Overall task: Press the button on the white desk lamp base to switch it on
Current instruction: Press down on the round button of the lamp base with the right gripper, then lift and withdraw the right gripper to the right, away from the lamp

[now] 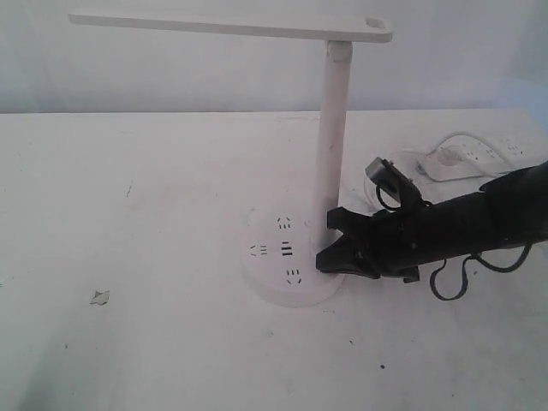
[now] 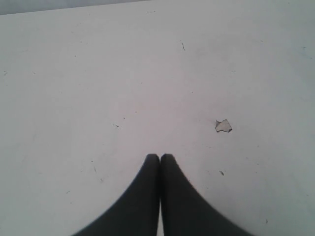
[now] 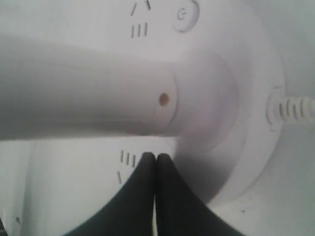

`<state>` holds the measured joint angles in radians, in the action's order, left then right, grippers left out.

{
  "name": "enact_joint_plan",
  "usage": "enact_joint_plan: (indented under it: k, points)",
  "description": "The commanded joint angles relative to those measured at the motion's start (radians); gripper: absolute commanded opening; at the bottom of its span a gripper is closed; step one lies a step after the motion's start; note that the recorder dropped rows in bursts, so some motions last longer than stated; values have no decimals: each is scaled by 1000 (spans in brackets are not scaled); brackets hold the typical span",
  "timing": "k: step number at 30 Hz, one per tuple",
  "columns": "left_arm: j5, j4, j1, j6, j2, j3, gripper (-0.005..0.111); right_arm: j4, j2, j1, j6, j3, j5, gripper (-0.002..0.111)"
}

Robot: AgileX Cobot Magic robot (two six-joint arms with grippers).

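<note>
Left wrist view shows the left gripper (image 2: 159,156) with its two black fingers pressed tight together, holding nothing. It hangs over the bare white table (image 2: 98,73), with free room on every side. A little chipped spot (image 2: 223,126) lies near it on the table top.

In the exterior view, the left part of the table is wide open all the way to the far edge. Near the middle sits the white desk lamp base (image 1: 265,281), a round flat disc with dark socket holes on top. Its front rim is well back from the table's near edge. A slim post (image 1: 332,145) goes up from the right side of the base and carries the long flat lamp head (image 1: 231,24).

The right gripper (image 1: 330,241) comes in from the right, over the right rim of the base. In the right wrist view its fingers are pressed together and hold nothing. The tips are just beside the foot of the post. I cannot tell if they touch the base. The button (image 3: 182,14) is on the base, on the other side of the post, apart from the tips.

Far right, a power strip (image 1: 467,158) lies near the table's back edge.
</note>
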<state>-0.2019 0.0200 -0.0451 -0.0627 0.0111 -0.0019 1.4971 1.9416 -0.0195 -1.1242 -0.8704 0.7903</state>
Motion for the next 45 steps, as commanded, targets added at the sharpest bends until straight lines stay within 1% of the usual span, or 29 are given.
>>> enact_joint_plan:
  k: [1, 7, 12, 15, 19, 21, 22, 27, 28, 31, 32, 33, 35, 38, 40, 41, 42, 43, 45]
  points:
    - [0, -4, -2, 0, 0, 2, 0, -18, 26, 0, 3, -1, -16, 0]
    - [0, -4, -2, 0, 0, 2, 0, -18, -35, 0, 3, -5, -14, 0]
    - [0, -4, -2, 0, 0, 2, 0, -21, -142, 0, 3, -5, -13, 0]
    - [0, -4, -2, 0, 0, 2, 0, -58, -217, 0, 5, -3, -13, 0]
    - [0, -4, -2, 0, 0, 2, 0, -132, -431, 0, 7, 64, -103, 0]
    - [0, -4, -2, 0, 0, 2, 0, -142, -651, 0, 7, 153, -192, 0]
    - [0, -4, -2, 0, 0, 2, 0, -144, -812, 0, 7, 219, -238, 0]
    - [0, -4, -2, 0, 0, 2, 0, -163, -1136, 0, -7, 319, -276, 0]
    - [0, -4, -2, 0, 0, 2, 0, -165, -1190, 0, -5, 325, -276, 0]
    - [0, -4, -2, 0, 0, 2, 0, -172, -1443, 0, -16, 323, -285, 0]
    - [0, -4, -2, 0, 0, 2, 0, -189, -1481, 0, -26, 323, -301, 0]
    - [0, -4, -2, 0, 0, 2, 0, -251, -1565, 0, -26, 325, -332, 0]
    - [0, -4, -2, 0, 0, 2, 0, -320, -1657, 0, -26, 327, -358, 0]
    - [0, -4, -2, 0, 0, 2, 0, -389, -1703, 0, -26, 405, -428, 0]
    - [0, -4, -2, 0, 0, 2, 0, -559, -1703, 0, 78, 461, -460, 0]
    - [0, -4, -2, 0, 0, 2, 0, -714, -1703, 0, 185, 496, -462, 0]
    - [0, -4, -2, 0, 0, 2, 0, -946, -1703, 0, 381, 547, -458, 0]
    - [0, -4, -2, 0, 0, 2, 0, -1131, -1703, 0, 624, 605, -470, 0]
    - [0, -4, -2, 0, 0, 2, 0, -1272, -1703, 3, 889, 689, -496, 0]
